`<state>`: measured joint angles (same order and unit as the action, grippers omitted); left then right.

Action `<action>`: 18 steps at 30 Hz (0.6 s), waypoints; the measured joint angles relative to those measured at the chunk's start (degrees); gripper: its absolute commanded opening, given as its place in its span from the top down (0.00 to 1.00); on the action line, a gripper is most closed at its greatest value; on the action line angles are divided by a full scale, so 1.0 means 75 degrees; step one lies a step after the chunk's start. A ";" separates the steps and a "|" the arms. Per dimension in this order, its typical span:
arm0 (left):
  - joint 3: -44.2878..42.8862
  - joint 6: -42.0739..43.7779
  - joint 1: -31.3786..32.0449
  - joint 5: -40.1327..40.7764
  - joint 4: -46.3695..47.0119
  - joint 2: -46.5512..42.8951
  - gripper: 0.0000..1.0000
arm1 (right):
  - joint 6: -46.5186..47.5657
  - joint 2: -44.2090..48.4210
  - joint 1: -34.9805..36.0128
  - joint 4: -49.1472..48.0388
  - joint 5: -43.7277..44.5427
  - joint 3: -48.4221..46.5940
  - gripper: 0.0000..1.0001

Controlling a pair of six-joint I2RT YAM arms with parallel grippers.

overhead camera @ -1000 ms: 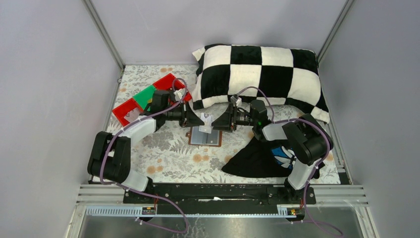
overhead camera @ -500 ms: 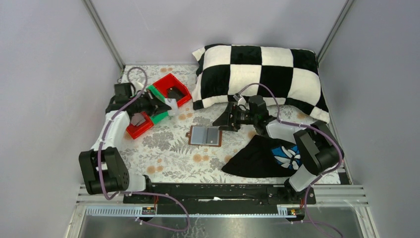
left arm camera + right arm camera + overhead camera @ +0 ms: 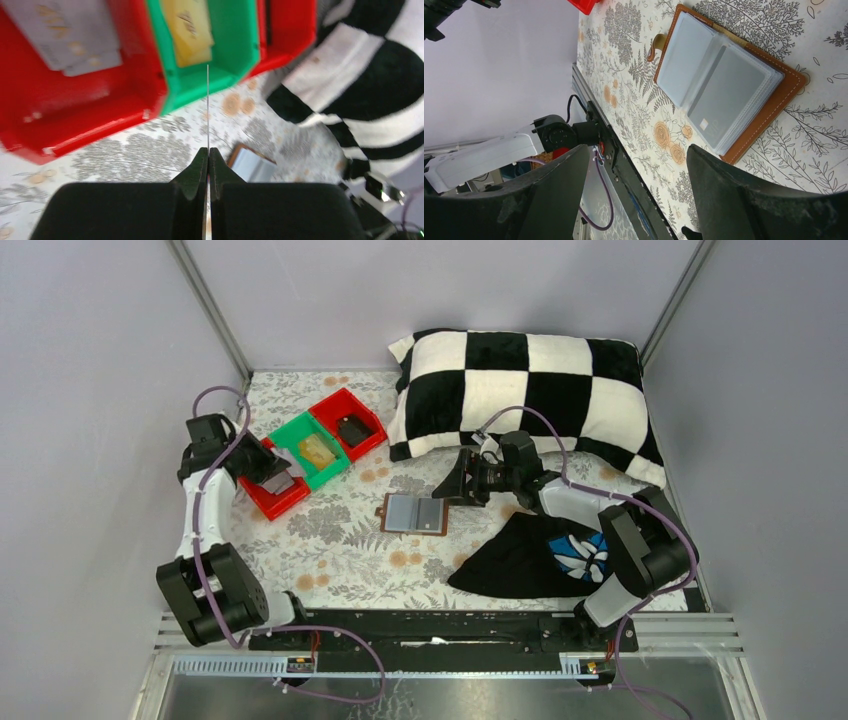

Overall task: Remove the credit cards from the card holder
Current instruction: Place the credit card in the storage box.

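Observation:
The card holder [image 3: 414,514] lies open on the floral table; it also shows in the right wrist view [image 3: 769,107], with a grey card [image 3: 729,90] in its clear pockets. My left gripper [image 3: 262,470] is at the far left over the trays. In the left wrist view the left gripper [image 3: 208,150] is shut on a thin credit card [image 3: 208,100] seen edge-on. Light grey cards [image 3: 75,35] lie in the near red tray [image 3: 85,100]. A beige-orange card [image 3: 190,30] lies in the green tray [image 3: 235,50]. My right gripper [image 3: 455,483] is open and empty just right of the holder.
A second red tray [image 3: 350,420] with a dark thing in it stands behind the green tray [image 3: 312,450]. A checkered pillow [image 3: 520,390] lies at the back right. A black cloth with blue-white print [image 3: 530,552] lies at the front right.
My left arm has swung from the card holder to the trays at the far left, carrying a card. My right gripper has drawn back a little from the holder.

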<state>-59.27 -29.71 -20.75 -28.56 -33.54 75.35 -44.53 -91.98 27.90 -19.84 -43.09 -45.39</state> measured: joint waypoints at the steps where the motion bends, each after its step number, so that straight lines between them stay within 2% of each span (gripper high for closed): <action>1: 0.0000 0.0009 -0.0093 0.0248 -0.0003 0.0003 1.00 | 0.0029 0.0000 0.0000 0.0044 -0.0006 -0.0017 0.21; 6: -0.0009 0.0134 -0.0458 0.0874 0.0070 0.0160 1.00 | 0.0105 0.0000 0.0000 0.0122 -0.0090 -0.0105 0.21; 14: -0.0487 0.0519 -0.0644 0.1186 0.0143 0.1842 1.00 | 0.0085 -0.0119 0.0000 0.0093 -0.0210 -0.0108 0.21; 18: -0.0580 0.0603 -0.0731 0.1271 0.0233 0.2288 1.00 | 0.0079 -0.0131 0.0000 0.0085 -0.0210 -0.0108 0.21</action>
<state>-63.61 -25.19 -26.24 -19.03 -31.79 92.51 -43.94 -92.97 27.90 -19.20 -44.66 -46.19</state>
